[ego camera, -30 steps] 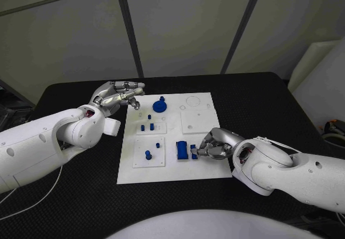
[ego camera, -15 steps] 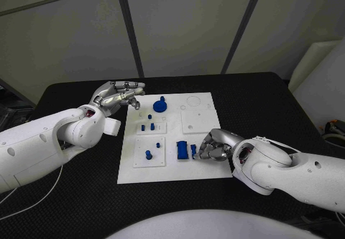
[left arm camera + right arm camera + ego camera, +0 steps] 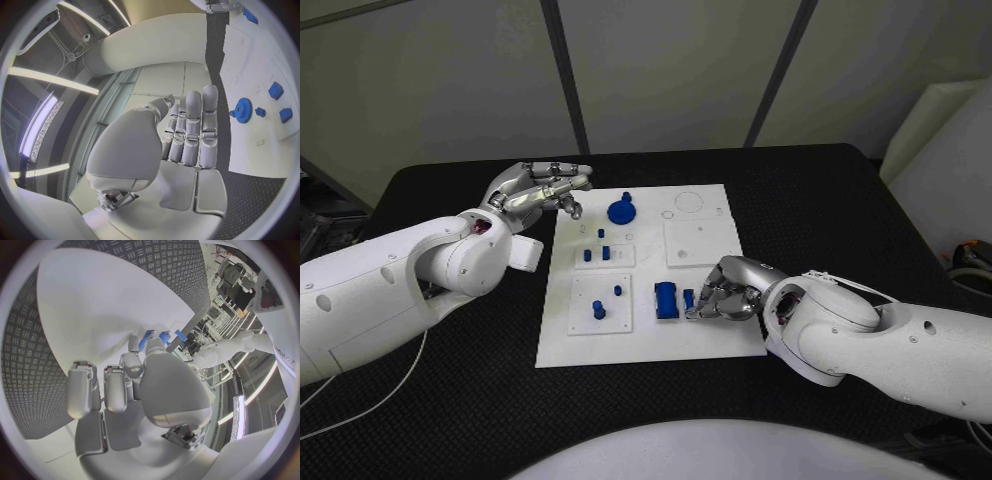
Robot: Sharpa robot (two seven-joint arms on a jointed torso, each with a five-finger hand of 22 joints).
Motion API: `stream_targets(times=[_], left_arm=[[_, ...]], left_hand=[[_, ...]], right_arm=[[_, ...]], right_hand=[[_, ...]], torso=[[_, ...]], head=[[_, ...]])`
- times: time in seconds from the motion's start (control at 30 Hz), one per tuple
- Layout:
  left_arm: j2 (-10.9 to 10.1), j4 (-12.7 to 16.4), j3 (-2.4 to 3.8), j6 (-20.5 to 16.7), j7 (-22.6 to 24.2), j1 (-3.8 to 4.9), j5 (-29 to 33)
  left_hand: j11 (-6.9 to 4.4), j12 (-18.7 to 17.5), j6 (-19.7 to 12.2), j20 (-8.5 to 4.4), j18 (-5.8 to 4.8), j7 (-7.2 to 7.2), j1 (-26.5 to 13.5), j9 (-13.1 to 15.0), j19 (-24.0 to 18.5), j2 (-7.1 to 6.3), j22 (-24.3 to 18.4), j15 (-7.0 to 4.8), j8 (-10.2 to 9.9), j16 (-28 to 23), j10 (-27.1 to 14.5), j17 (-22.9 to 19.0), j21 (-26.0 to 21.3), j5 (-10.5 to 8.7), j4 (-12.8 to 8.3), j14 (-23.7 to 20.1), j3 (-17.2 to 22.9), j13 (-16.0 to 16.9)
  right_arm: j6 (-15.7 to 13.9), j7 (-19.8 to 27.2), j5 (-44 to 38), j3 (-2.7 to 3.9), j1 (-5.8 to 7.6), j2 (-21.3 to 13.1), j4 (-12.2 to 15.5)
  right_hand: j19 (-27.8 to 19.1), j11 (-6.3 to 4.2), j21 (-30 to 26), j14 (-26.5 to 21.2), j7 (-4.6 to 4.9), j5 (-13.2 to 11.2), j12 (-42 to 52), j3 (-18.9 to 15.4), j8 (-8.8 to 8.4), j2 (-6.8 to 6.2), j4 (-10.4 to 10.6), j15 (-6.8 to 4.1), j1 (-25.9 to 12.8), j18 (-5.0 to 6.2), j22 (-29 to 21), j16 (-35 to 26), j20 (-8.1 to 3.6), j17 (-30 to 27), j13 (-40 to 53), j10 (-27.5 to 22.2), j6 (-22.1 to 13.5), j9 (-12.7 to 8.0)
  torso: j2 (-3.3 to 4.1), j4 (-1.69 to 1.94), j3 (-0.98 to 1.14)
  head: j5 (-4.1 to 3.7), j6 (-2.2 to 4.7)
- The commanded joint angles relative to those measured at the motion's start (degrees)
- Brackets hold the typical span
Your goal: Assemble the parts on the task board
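Observation:
The white task board [image 3: 711, 330] lies in the middle of the black table. On it are a blue gear with a peg [image 3: 620, 211], small blue pegs [image 3: 596, 252] on an upper sub-plate, two more [image 3: 599, 311] on a lower one, and a blue block [image 3: 668, 300]. Right beside the block stands a narrow blue part [image 3: 689, 298]. My right hand [image 3: 730, 290] is low on the board, its fingers curled, and its thumb and a finger pinch that part [image 3: 145, 339]. My left hand [image 3: 538, 190] hovers off the board's far left corner, fingers curled in, holding nothing [image 3: 187, 135].
One bare white square sub-plate [image 3: 698, 243] and round holes [image 3: 687, 205] take up the board's far right part. Black table [image 3: 848, 200] surrounds the board, with open room on the right and in front. A wall stands behind the table.
My right hand has stayed nearly in place on the board with the narrow blue part, beside the blue block. The left hand has stayed still.

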Motion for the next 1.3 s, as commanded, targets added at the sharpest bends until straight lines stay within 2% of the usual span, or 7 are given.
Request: stream_targets(times=[0.03, 0.33, 0.53, 0.63, 0.8, 1.07, 1.3], left_arm=[[-0.1, 0.1, 0.03, 0.6, 0.0, 0.02, -0.2], [-0.2, 0.1, 0.03, 0.6, 0.0, -0.28, -0.2], [-0.1, -0.5, 0.02, 0.7, 0.5, -0.61, -0.1], [0.2, -1.3, 0.02, 0.6, 0.9, -0.81, 0.9], [1.4, -3.7, 0.02, -0.8, 1.9, -1.01, 3.1], [5.6, -10.6, 0.03, -5.5, 5.1, -1.14, 7.7], [10.0, -17.4, 0.06, -9.6, 8.0, -1.31, 10.5]], left_hand=[[-0.04, 0.2, -0.4, 0.09, -0.57, 0.03, 0.3, -0.1, -0.3, 0.13, -0.1, -0.10, 0.1, 0.0, -0.5, -0.1, -0.3, 0.19, -0.3, -0.5, -0.1, 0.1], [-0.04, 0.2, -0.4, 0.09, -0.57, 0.03, 0.3, -0.1, -0.3, 0.13, -0.1, -0.10, 0.1, 0.0, -0.5, -0.1, -0.3, 0.19, -0.3, -0.5, -0.1, 0.1], [0.09, 0.5, -0.7, 0.31, -0.68, 0.08, -1.0, -0.2, -0.6, -0.24, -0.3, 0.17, 0.3, -0.1, -0.9, -0.4, -0.6, 0.09, 0.4, -1.0, -0.9, 0.1], [0.16, 0.6, -1.1, 0.80, -0.69, -0.05, -2.6, -0.3, -3.3, -0.91, -1.6, 0.60, 0.6, -2.7, -1.7, -1.8, -2.8, 0.13, 1.4, -4.4, -2.5, 0.0], [1.04, -0.7, -1.4, 2.13, -0.70, -0.13, -3.2, -0.4, -9.1, -0.75, -6.3, 1.67, 1.3, -11.0, -3.5, -6.8, -9.4, 0.06, 2.6, -9.7, -4.5, -1.5], [1.55, -5.6, -1.2, 5.74, -0.86, -0.71, -1.6, -0.8, -19.0, 0.41, -18.6, 4.66, 0.4, -31.1, -0.7, -16.4, -22.5, -0.24, 4.3, -12.6, -5.4, -5.7], [3.98, -12.2, -2.0, 9.41, -0.63, -1.91, -1.1, -1.1, -29.2, 0.44, -28.3, 7.81, -2.5, -42.9, -1.6, -21.4, -27.3, -0.28, 4.9, -16.4, -6.5, -6.6]], right_arm=[[-0.2, 0.5, -0.8, -0.09, -0.05, -0.3, 0.5], [-4.7, 6.4, 2.6, -0.07, -0.04, -1.7, 1.8], [-8.2, 16.7, 11.7, -0.02, 1.37, -1.6, -1.8], [-9.3, 23.7, 20.8, 0.00, 3.18, -0.6, -6.3], [-7.8, 37.4, 40.2, 0.03, 5.65, 3.0, -16.0], [-1.4, 50.7, 59.7, 0.37, 7.57, 12.1, -33.6], [3.9, 55.5, 64.6, 1.78, 7.82, 20.2, -46.0]], right_hand=[[1.1, 0.11, 0.1, 4.1, -0.24, 0.5, 0.3, -0.4, 0.15, 0.59, 0.1, -0.10, 0.1, -1.12, 5.5, 0.3, -0.36, 5.2, 0.1, 0.1, -0.2, 0.1], [-0.4, 0.66, -2.1, 3.5, 0.46, 1.6, -3.5, -2.1, -0.73, -0.09, 1.6, 0.28, -1.0, -0.47, 2.8, -1.7, -0.15, 2.3, -2.3, -1.7, -2.3, 0.0], [-3.7, 1.65, -7.1, 2.3, 1.68, 0.6, -8.4, -2.5, -2.26, -0.51, 1.2, 1.14, 1.5, 0.90, -3.0, -5.0, 0.59, -1.7, -5.6, -4.4, -5.2, -0.4], [-8.2, 2.08, -14.1, 0.2, 2.11, -0.5, -17.1, -2.3, -2.62, -0.32, 0.1, 1.51, 4.2, 2.66, -10.8, -10.8, 0.97, -8.6, -11.5, -8.6, -5.7, -0.5], [-22.3, 3.80, -39.4, -11.1, 4.10, -1.7, -34.0, -0.4, -4.37, 2.54, -2.3, 3.64, 11.8, 6.98, -35.3, -38.6, 2.54, -35.4, -25.2, -16.9, -7.6, -1.1], [-29.7, 7.10, -55.9, -20.5, 5.79, -5.8, -49.1, 2.7, -8.06, 4.64, -3.8, 7.23, 20.5, 6.71, -46.4, -62.3, 6.14, -49.1, -44.4, -18.2, -7.4, -4.3], [-27.5, 8.31, -67.7, -19.0, 6.39, -6.9, -56.3, 3.2, -11.10, 4.64, -1.7, 9.53, 20.0, 6.95, -56.7, -76.2, 8.75, -60.6, -59.5, -14.9, -6.2, -8.6]], torso=[[-0.03, -0.14, 0.03], [-0.45, 0.06, -0.11], [-1.53, 0.07, -0.31], [-2.36, -0.23, -0.52], [-3.99, -0.79, -1.18], [-5.76, -1.31, -1.64], [-6.33, -1.16, -1.32]], head=[[0.02, 0.07], [-0.14, 0.64], [-0.03, 1.08], [0.06, 1.71], [0.28, 2.91], [0.97, 5.79], [2.49, 7.43]])
